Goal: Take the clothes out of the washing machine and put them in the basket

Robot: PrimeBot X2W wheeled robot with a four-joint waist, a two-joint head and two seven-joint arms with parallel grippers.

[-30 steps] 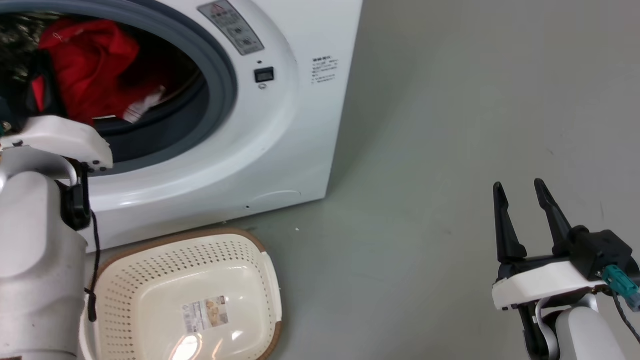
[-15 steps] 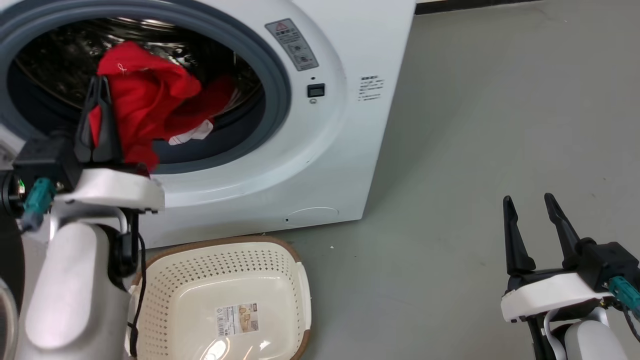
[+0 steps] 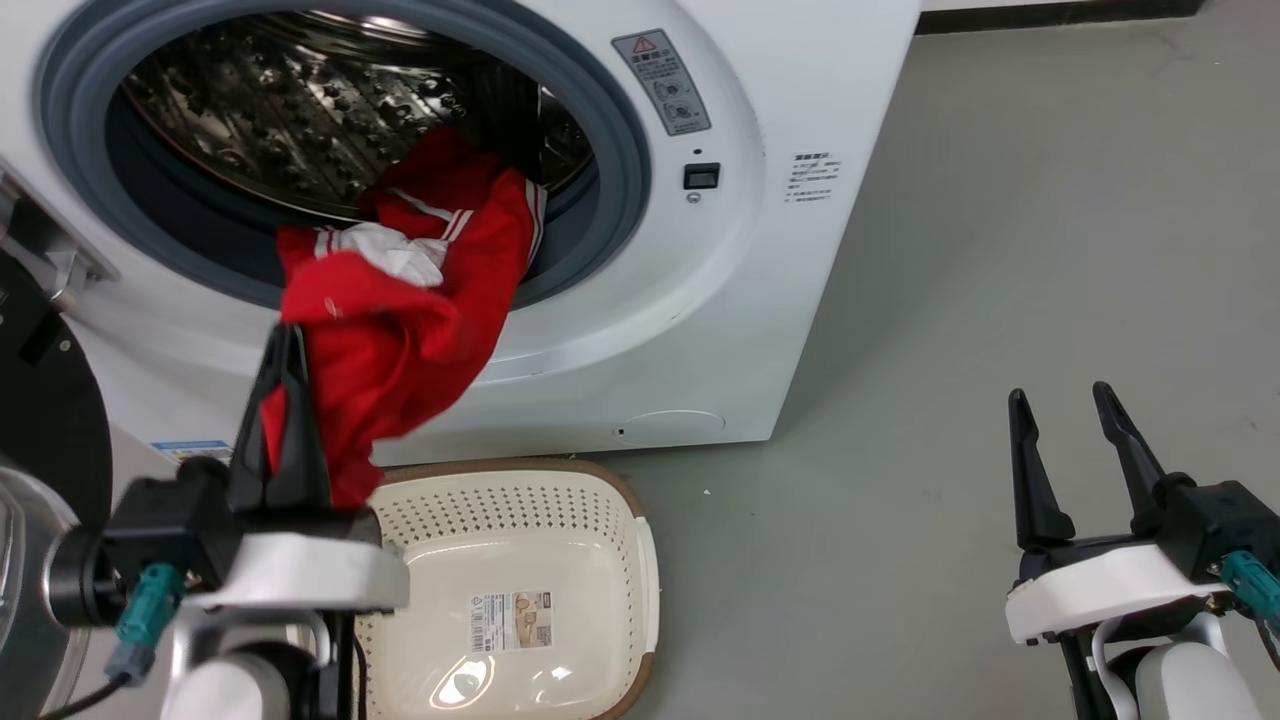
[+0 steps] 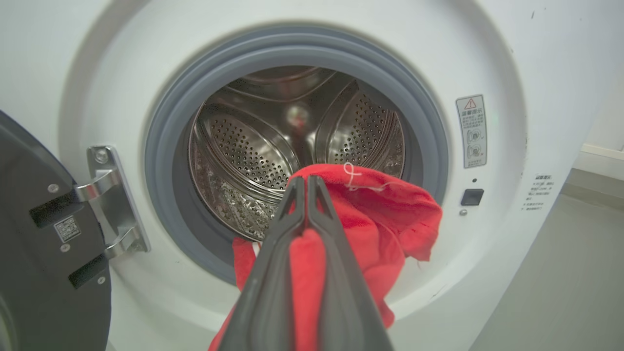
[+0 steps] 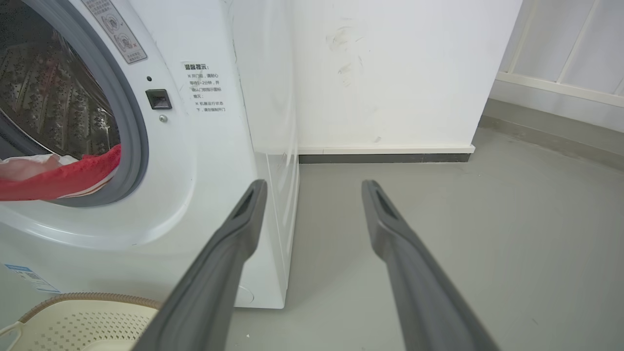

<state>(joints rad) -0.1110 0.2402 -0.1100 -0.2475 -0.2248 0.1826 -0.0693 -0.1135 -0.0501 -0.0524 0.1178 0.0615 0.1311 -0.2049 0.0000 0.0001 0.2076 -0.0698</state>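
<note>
The white washing machine (image 3: 720, 300) stands with its porthole open and the steel drum (image 3: 300, 120) bare inside. A red garment with white trim (image 3: 410, 320) hangs out over the grey gasket (image 4: 419, 122), one end still in the drum. My left gripper (image 3: 287, 340) is shut on the garment's lower edge, in front of the machine and above the left rim of the cream basket (image 3: 640, 560). In the left wrist view the red cloth (image 4: 380, 229) is pinched between the fingers (image 4: 273, 273). My right gripper (image 3: 1060, 400) stands open over the floor at the right.
The machine's dark-rimmed door (image 3: 40, 420) hangs open at the left, its hinge (image 4: 109, 200) beside the porthole. The grey floor (image 3: 950, 250) spreads to the right of the machine. A white wall with a dark skirting (image 5: 385, 157) rises behind.
My left gripper has drawn back from the porthole with the red garment, which now trails out over the gasket. The head camera has shifted. The right gripper stays open.
</note>
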